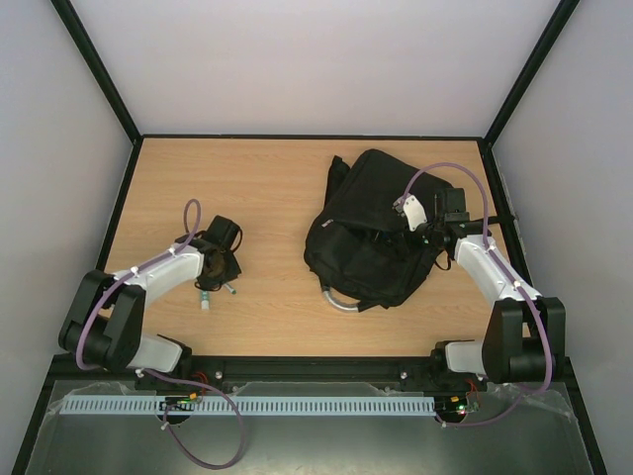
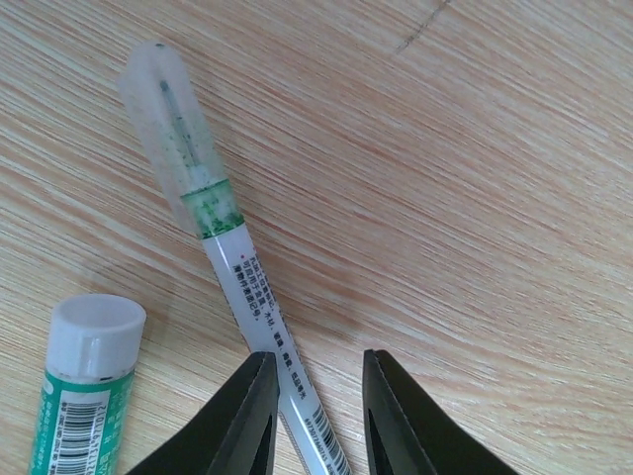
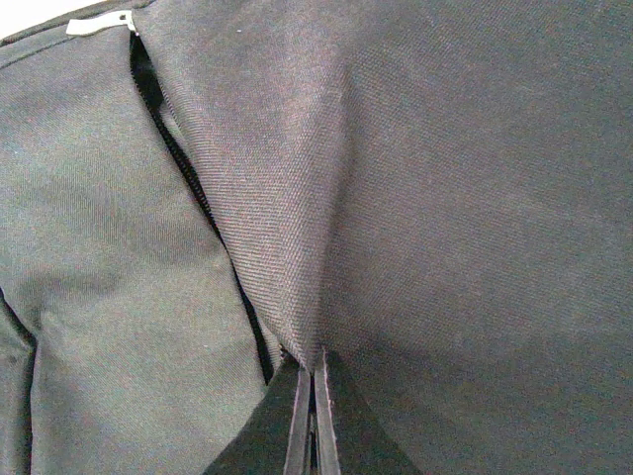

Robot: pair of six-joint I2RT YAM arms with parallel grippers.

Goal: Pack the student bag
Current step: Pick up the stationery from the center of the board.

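At the tabletop's right, the student bag is pinched by a fabric fold beside its zip in the closed right fingers, while the narrowly parted left fingers are best centred over the green pen before closing.

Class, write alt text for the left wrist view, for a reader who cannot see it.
A green pen with a cloudy cap lies slanted on the wooden table, its lower barrel between the open fingers of the left tool. What looks like a white-capped glue stick lies at lower left.
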